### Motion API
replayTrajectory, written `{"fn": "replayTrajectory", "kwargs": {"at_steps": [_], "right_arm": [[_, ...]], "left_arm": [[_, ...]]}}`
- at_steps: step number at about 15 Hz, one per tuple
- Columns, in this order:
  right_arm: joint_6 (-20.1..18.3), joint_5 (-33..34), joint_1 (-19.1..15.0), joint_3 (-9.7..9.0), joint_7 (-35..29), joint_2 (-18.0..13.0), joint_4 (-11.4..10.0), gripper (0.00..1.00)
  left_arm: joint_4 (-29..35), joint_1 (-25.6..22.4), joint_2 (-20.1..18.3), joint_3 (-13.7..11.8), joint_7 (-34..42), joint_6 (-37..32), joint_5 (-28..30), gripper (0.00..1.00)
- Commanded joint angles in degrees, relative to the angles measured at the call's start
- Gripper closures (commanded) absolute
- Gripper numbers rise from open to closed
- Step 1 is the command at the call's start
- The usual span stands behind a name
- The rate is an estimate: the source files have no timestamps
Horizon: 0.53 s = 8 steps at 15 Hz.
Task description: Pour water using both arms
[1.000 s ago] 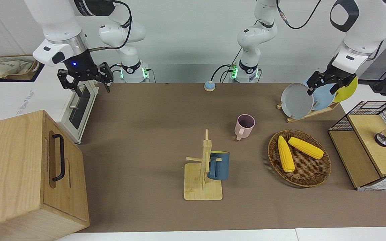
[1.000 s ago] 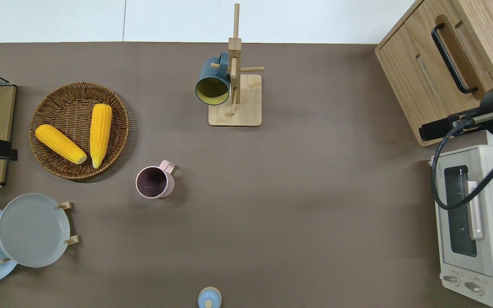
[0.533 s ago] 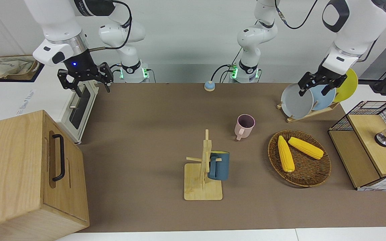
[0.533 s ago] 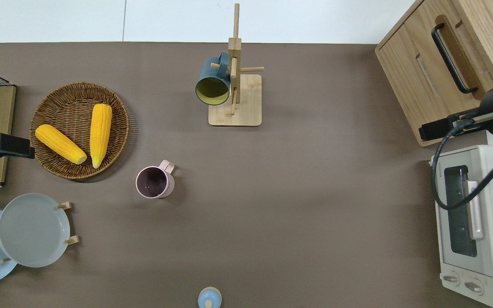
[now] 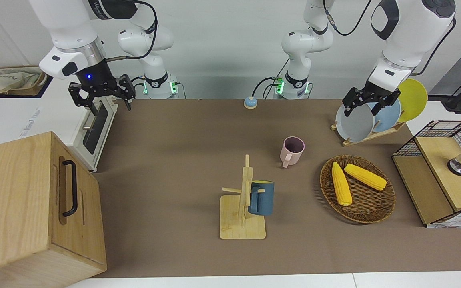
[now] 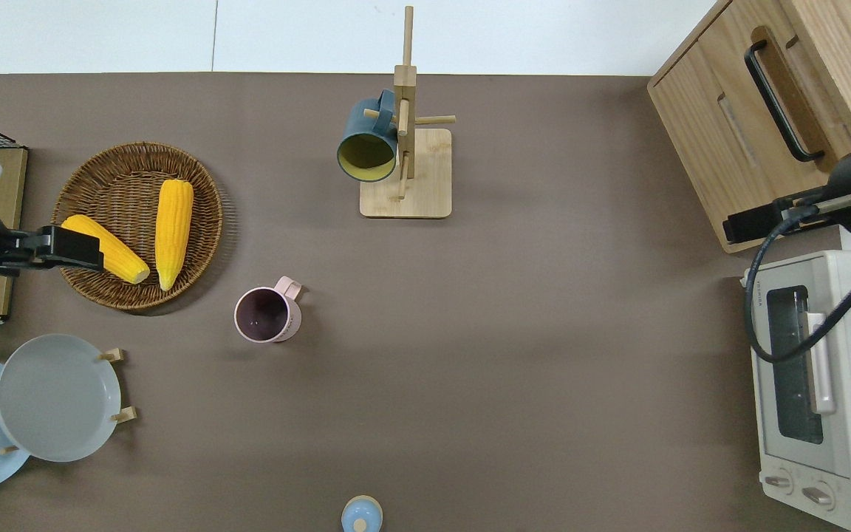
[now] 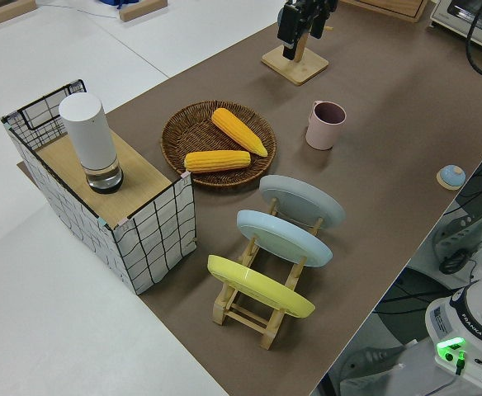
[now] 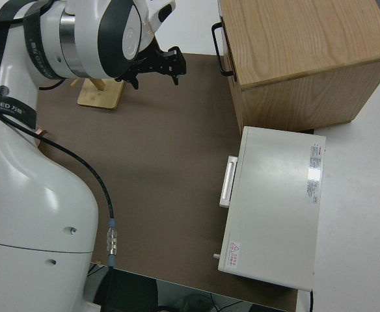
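Observation:
My left gripper (image 5: pixel 368 105) is open and empty, up in the air. In the overhead view it (image 6: pixel 56 247) is over the rim of the wicker basket (image 6: pixel 89 295), on the side toward the left arm's end of the table; it also shows in the left side view (image 7: pixel 303 21). A pink mug (image 5: pixel 292 150) stands upright on the brown mat (image 6: pixel 267 314). A dark blue mug (image 5: pixel 261 198) hangs on a wooden mug tree (image 5: pixel 243 218), farther from the robots. A white cylinder (image 7: pixel 91 136) stands on the wire crate. My right arm, its gripper (image 5: pixel 101 98) open, is parked.
The basket holds two corn cobs (image 5: pixel 341 184). A rack with a grey plate (image 5: pixel 354 122), a blue one and a yellow one stands near the left arm's base. A wooden cabinet (image 5: pixel 26 208), a toaster oven (image 6: pixel 813 436) and a small blue bell (image 5: pixel 250 103) are also on the table.
My left gripper has moved from over the wire crate toward the middle of the table and is now over the basket's rim. The right arm has not moved.

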<state>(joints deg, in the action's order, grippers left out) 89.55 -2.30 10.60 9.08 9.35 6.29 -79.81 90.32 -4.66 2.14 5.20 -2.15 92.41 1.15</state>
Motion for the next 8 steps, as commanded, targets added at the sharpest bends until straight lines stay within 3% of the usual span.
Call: {"fn": "replayTrajectory", "kwargs": {"at_steps": [1,8], "right_arm": [[-1.0,-0.1,-0.2,-0.12,-0.7,-0.3,0.2,0.015],[-1.0,-0.1,-0.2,-0.12,-0.7,-0.3,0.2,0.015]], "left_arm": [[0.2,7.5,-0.5,-7.8,-0.8,0.3,0.5,0.00],[0.0,8.3,-0.5,-7.8,-0.1,0.3,-0.2,0.00]]}}
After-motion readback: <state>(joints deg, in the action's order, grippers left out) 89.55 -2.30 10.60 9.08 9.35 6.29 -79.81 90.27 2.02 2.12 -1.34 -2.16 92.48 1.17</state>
